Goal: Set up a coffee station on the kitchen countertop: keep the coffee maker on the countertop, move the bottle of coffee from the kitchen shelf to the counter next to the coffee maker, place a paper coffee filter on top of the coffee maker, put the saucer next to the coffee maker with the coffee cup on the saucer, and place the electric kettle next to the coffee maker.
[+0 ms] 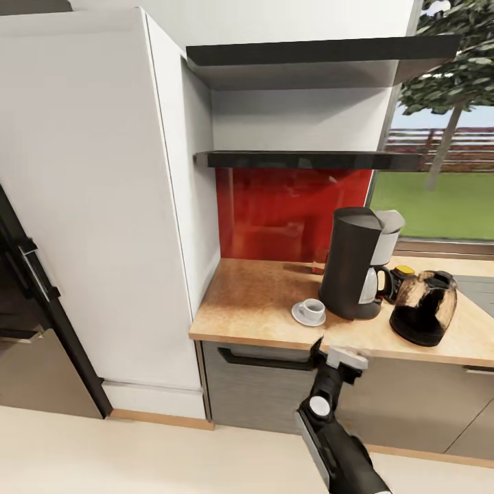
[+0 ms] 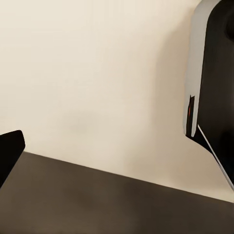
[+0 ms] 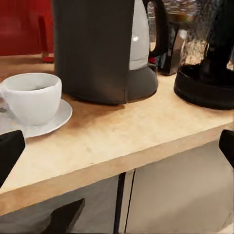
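Observation:
The black coffee maker (image 1: pixel 353 264) stands on the wooden countertop (image 1: pixel 254 302) with a white paper filter (image 1: pixel 390 223) on its top. Just to its left, a white coffee cup (image 1: pixel 313 309) rests on a saucer (image 1: pixel 299 315). The dark electric kettle (image 1: pixel 424 307) stands at its right. Behind them, between the two, peeks a dark bottle with a yellow lid (image 1: pixel 403 271). My right gripper (image 1: pixel 336 353) hangs open in front of the counter edge, below the cup, holding nothing. In the right wrist view the cup (image 3: pixel 31 97), coffee maker (image 3: pixel 92 48) and kettle (image 3: pixel 207 53) are close. A left finger (image 2: pixel 9 151) hangs over the floor.
A tall white cabinet (image 1: pixel 89 206) bounds the counter at the left, with a black appliance (image 1: pixel 27 288) beyond it. Two dark shelves (image 1: pixel 315 159) hang above the red backsplash (image 1: pixel 288 213). A drawer with a dark handle (image 1: pixel 264 360) sits under the counter. A window (image 1: pixel 439 185) is at right.

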You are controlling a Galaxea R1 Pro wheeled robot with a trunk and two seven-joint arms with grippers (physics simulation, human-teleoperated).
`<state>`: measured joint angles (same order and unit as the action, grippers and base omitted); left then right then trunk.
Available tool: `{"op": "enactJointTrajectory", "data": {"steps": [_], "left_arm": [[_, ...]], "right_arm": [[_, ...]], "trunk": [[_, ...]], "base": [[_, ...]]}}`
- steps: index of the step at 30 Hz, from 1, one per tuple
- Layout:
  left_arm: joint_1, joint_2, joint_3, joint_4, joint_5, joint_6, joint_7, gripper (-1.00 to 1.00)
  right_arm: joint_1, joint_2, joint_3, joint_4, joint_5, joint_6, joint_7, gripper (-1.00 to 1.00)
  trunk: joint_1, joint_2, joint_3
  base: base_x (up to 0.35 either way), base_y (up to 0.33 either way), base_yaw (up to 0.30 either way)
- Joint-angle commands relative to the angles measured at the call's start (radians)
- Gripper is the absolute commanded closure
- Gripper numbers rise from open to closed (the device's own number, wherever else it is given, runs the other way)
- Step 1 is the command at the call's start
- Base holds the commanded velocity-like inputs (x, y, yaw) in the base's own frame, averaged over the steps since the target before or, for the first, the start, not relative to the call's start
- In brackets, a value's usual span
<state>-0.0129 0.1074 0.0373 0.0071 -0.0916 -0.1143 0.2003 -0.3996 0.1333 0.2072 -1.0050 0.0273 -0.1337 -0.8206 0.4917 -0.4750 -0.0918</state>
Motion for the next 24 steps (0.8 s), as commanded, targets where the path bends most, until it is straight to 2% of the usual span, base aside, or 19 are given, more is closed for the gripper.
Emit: {"op": "enactJointTrajectory", "data": {"steps": [1, 4, 7, 11, 13, 15, 16, 19, 22, 24], "left_arm": [[-0.001, 0.0, 0.004, 0.001, -0.01, -0.004, 0.003, -1.0], [-0.001, -0.002, 0.004, 0.001, -0.01, -0.004, 0.003, -1.0], [-0.001, -0.004, 0.004, 0.001, -0.01, -0.004, 0.002, -1.0], [-0.001, -0.009, 0.004, -0.001, -0.01, -0.007, 0.002, -1.0], [-0.001, -0.01, 0.004, -0.001, -0.01, -0.013, 0.002, -1.0], [-0.001, -0.011, 0.003, -0.001, -0.01, -0.018, 0.002, -1.0], [-0.001, -0.012, 0.003, -0.001, -0.011, -0.02, 0.002, -1.0], [-0.001, -0.012, 0.001, -0.001, -0.014, -0.02, 0.002, -1.0], [-0.001, -0.013, 0.0, -0.002, -0.015, -0.021, 0.002, -1.0], [-0.001, -0.015, 0.0, -0.003, -0.017, -0.021, 0.002, -1.0]], "right_arm": [[-0.001, -0.001, 0.013, 0.136, 0.038, -0.113, -0.006, -1.0], [-0.001, 0.002, 0.021, 0.403, 0.071, -0.342, -0.007, -1.0], [-0.001, 0.006, 0.023, 0.608, 0.078, -0.532, -0.01, -1.0], [-0.001, 0.007, 0.023, 0.786, 0.079, -0.66, -0.011, -1.0], [-0.001, 0.012, 0.023, 0.849, 0.079, -0.682, -0.011, -1.0], [-0.001, 0.026, 0.021, 0.921, 0.08, -0.695, -0.01, -1.0], [0.018, 0.04, 0.021, 0.965, 0.08, -0.695, -0.007, -1.0], [0.065, 0.041, 0.021, 0.975, 0.081, -0.673, -0.006, -1.0], [0.12, 0.041, 0.021, 0.979, 0.081, -0.6, -0.003, -1.0], [0.145, 0.041, 0.021, 0.98, 0.08, -0.5, 0.037, -1.0]], "trunk": [[0.0, -0.002, -0.002], [0.0, -0.002, -0.002], [0.0, -0.002, -0.002], [0.0, -0.002, -0.002], [0.0, -0.002, -0.002], [0.0, -0.002, -0.002], [0.0, -0.002, -0.002], [0.0, -0.002, -0.002], [0.0, -0.002, -0.002], [0.0, -0.002, -0.002]], "base": [[0.0, 0.0, 0.0], [0.0, 0.0, 0.0], [0.0, 0.0, 0.0], [0.0, 0.0, 0.0], [0.0, 0.0, 0.0], [0.0, 0.0, 0.0], [0.0, 0.0, 0.0], [0.0, 0.0, 0.0], [0.0, 0.0, 0.0], [0.0, 0.0, 0.0]]}}
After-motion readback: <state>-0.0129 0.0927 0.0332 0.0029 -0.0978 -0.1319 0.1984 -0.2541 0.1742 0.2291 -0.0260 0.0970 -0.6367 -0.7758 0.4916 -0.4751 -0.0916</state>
